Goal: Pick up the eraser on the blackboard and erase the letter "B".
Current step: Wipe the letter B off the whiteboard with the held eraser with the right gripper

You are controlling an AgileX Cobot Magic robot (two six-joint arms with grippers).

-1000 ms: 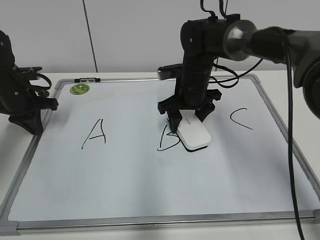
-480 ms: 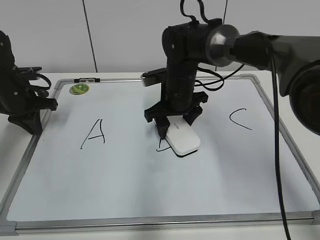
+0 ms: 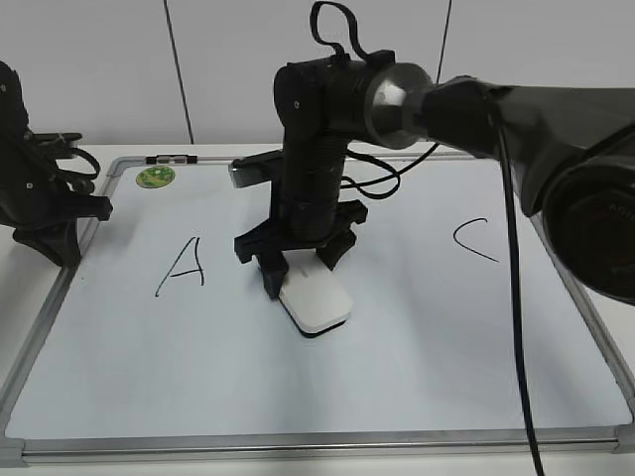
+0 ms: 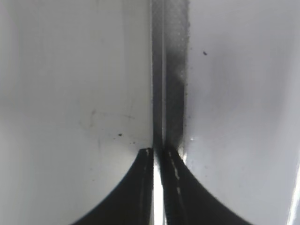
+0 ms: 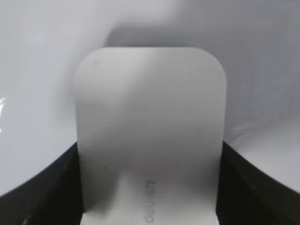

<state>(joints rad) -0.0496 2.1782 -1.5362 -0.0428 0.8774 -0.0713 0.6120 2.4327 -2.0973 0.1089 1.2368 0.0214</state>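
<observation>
My right gripper is shut on the white eraser and presses it flat on the blackboard, left of the board's middle. In the right wrist view the eraser fills the space between both fingers, grey lettering near the bottom. No letter "B" shows on the board; the spot right of the eraser is bare white. My left gripper rests at the board's left frame; its fingers are shut and empty over the frame strip.
A black "A" is drawn left of the eraser and a black "C" to the right. A round green sticker sits at the board's far left corner. The right arm's cables hang over the board's far edge.
My right gripper has slid the eraser leftward across the board over the "B". The "B" was partly visible a second ago, less so half a second ago, and no longer shows.
</observation>
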